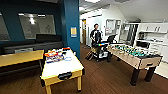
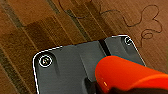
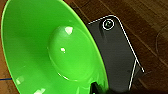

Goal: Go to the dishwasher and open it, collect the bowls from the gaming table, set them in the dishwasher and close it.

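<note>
Bright green plastic takes up most of the right wrist view: a green bowl (image 3: 50, 50) seen from its open side, tilted, over brown wooden floor (image 3: 140, 22). It sits close against the right arm's dark plate, and where the bowl's rim meets the gripper the fingers are hidden, so I cannot tell whether the claw is closed on it.

In the left wrist view an orange bowl (image 2: 125, 75) lies across the lower right of the frame, over the left arm's plate, above striped brown carpet (image 2: 30, 30); that gripper's state cannot be told either.

In the head view the gaming table (image 1: 61, 68), white-topped with a yellow frame, stands at lower left with colourful items at its far end. A foosball table (image 1: 132, 56) stands at right, a person (image 1: 96, 36) behind it at centre.
</note>
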